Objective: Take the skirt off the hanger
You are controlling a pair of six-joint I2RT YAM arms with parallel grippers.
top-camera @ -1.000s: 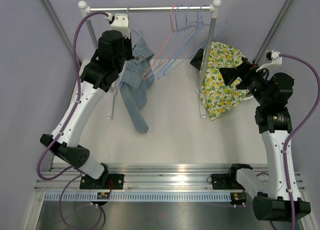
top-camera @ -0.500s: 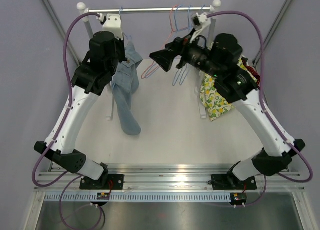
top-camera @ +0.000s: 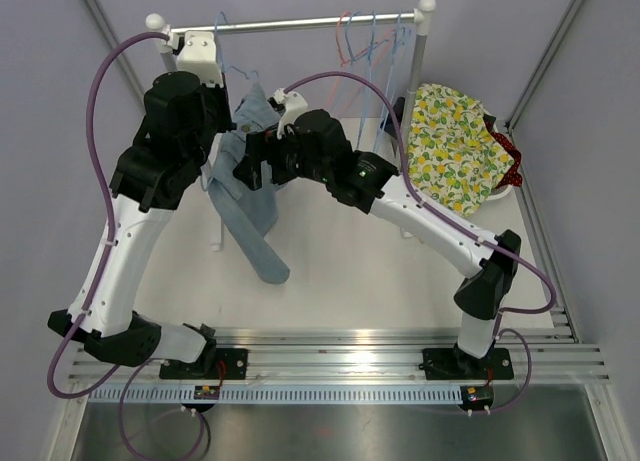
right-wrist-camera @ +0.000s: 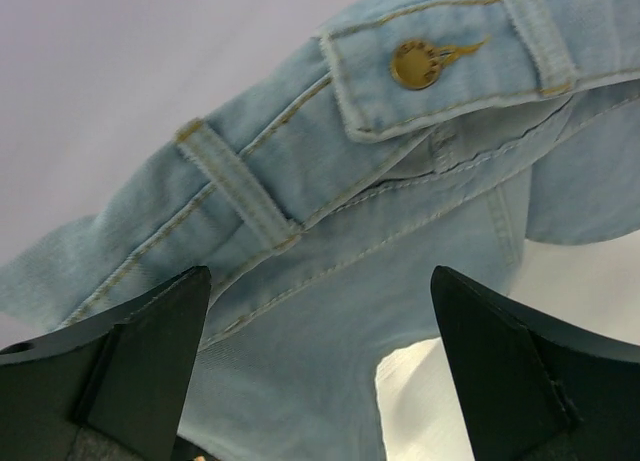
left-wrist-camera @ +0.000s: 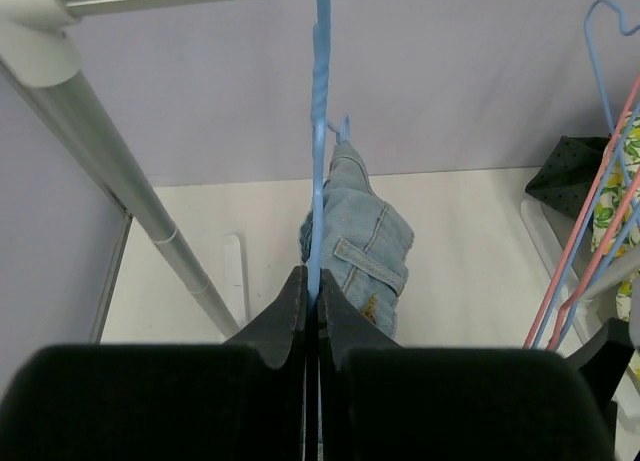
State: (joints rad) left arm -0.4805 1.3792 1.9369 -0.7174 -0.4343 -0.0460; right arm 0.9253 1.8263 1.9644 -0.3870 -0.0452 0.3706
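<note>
A silver metal clothes rail (top-camera: 300, 22) is mounted on white posts above the white counter (top-camera: 350, 271). Empty pink and blue wire hangers (top-camera: 372, 41) are hung near its right end. A lemon-printed cloth (top-camera: 455, 146) is heaped beside the right post, with a red cloth (top-camera: 508, 147) touching it.

Right claw (top-camera: 247, 168), from beside lemon-print cloth (top-camera: 455, 146) across to waistband of skirt (top-camera: 255, 221).
</note>
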